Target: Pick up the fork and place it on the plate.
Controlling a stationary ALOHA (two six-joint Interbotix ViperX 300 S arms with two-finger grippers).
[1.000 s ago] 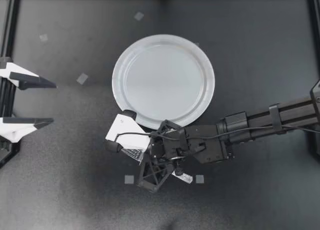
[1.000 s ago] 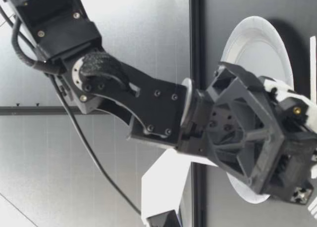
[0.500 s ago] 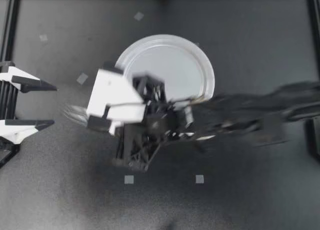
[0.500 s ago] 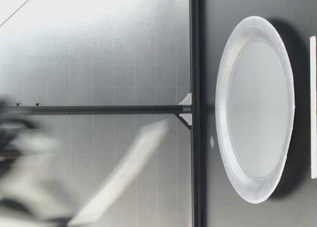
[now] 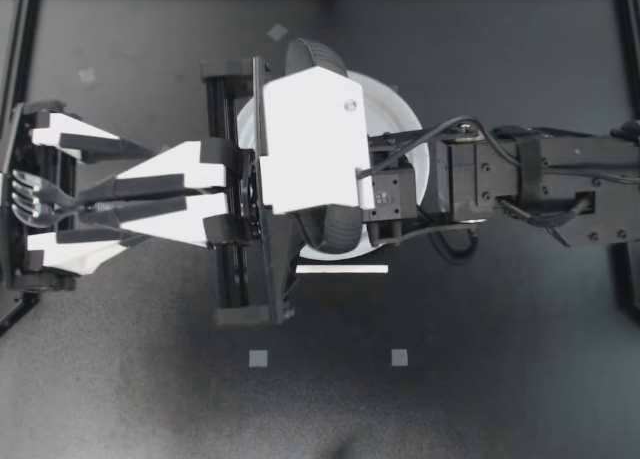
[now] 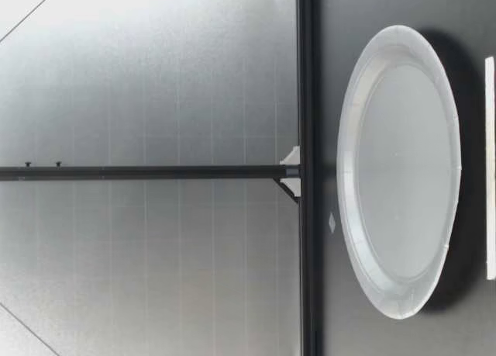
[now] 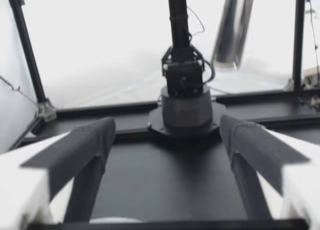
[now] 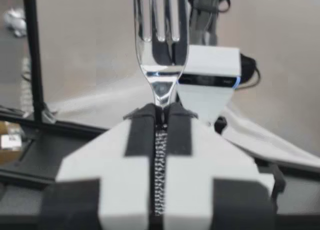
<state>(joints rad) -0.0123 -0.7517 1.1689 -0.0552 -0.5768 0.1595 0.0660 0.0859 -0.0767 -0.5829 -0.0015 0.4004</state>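
Dark bench, plate (image 5: 415,159) near middle, bare in low view. Right gripper (image 5: 85,204) clamped tight on fork (image 5: 32,199) handle, tines forward, high over bench's left edge, above left gripper (image 5: 137,197), its fingers spread wide, empty. My read: pass fork to left gripper, let it close on fork before release. Dropping from height risks bounce-off.

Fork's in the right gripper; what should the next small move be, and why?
Probably bring the open left gripper to the fork and close it there, before opening the right gripper. Its jaws are shut on the fork, whose tines sit well off to the plate's side, not over it.
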